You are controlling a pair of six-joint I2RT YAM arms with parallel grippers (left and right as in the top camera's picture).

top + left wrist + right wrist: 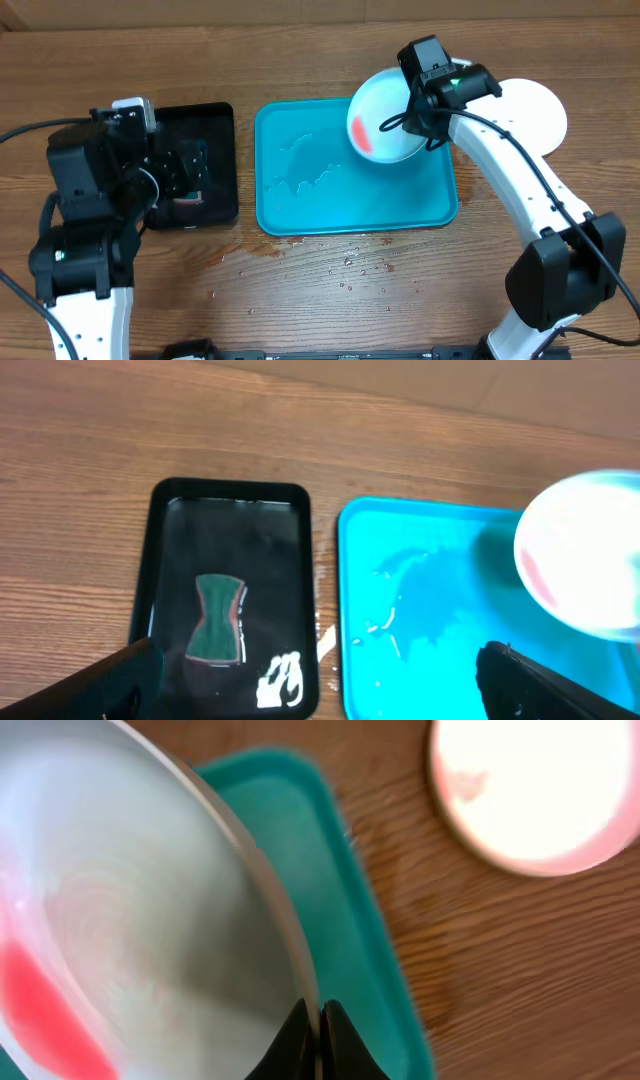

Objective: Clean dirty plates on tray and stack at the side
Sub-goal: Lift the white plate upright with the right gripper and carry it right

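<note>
Right wrist: right tool (pixel 318 1038) pinched on red-smeared plate (pixel 130 920) by its rim, above turquoise tray (pixel 300 820) far-right corner; rim colour unclear; left wrist: left tool (pixel 183 172) spread wide, left of tray.

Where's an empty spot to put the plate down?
The turquoise plastic tray's left half is bare, though wet. Bare wooden table also lies in front of it. Its far right corner is crowded: the right gripper holds the smeared white plate there, beside another white plate.

The plate (pixel 378 112) hangs over the tray's (pixel 300 205) far right corner; its left half lies open.
</note>
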